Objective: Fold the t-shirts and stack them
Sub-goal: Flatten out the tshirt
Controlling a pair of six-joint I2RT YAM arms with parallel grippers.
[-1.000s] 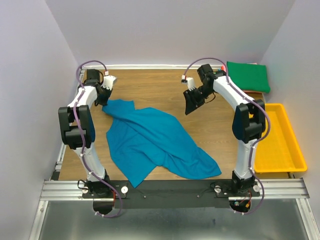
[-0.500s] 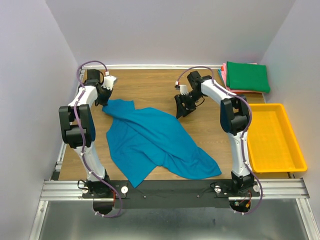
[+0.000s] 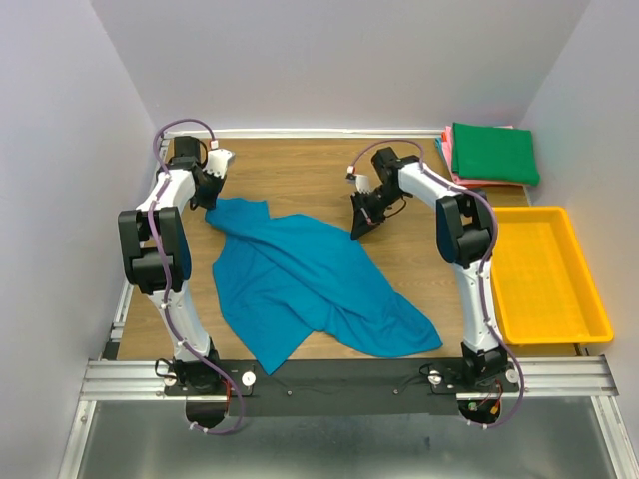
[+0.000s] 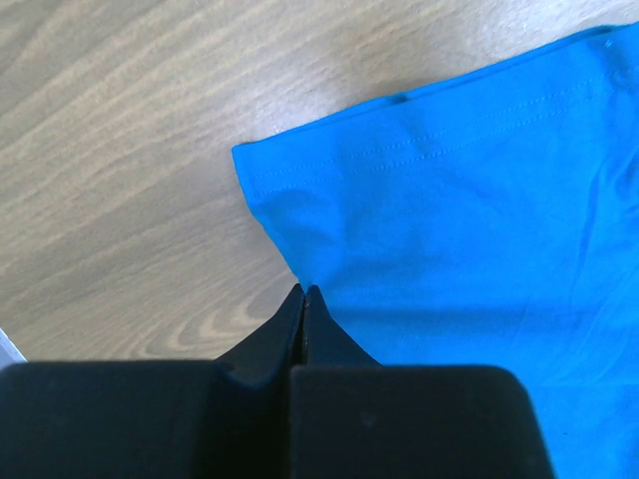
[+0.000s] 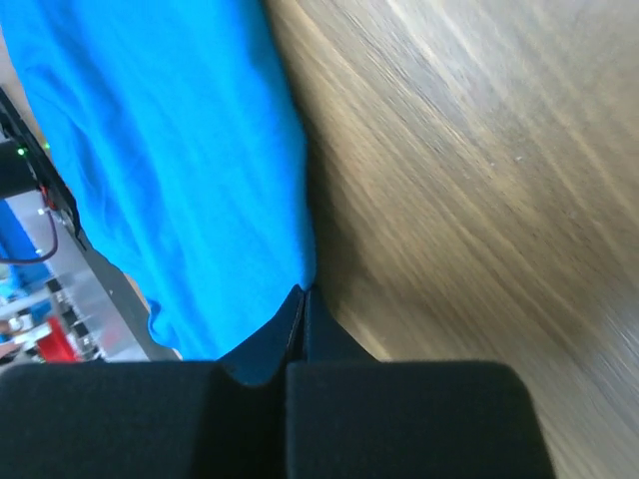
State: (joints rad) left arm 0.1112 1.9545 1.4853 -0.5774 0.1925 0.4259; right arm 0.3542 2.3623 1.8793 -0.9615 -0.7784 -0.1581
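Observation:
A teal-blue t-shirt (image 3: pixel 300 279) lies crumpled and spread across the middle of the wooden table. My left gripper (image 3: pixel 207 203) is shut at its far left corner; in the left wrist view the closed tips (image 4: pixel 304 289) pinch the side edge of the blue cloth (image 4: pixel 449 230) just below a stitched hem. My right gripper (image 3: pixel 356 232) is down at the shirt's far right edge, and its shut tips (image 5: pixel 303 290) bite the rim of the blue cloth (image 5: pixel 180 150). At the far right corner a folded dark green t-shirt (image 3: pixel 494 152) rests on folded pink ones (image 3: pixel 448 152).
A yellow plastic tray (image 3: pixel 599 309) stands at the table's right edge, nothing visible in it. Bare wood (image 3: pixel 300 170) shows between the two grippers at the back. White walls close in the sides and back.
The right arm swung left and down from mid-air to the shirt's far right edge, and its jaws went from open to shut there. The left arm and shirt stayed put.

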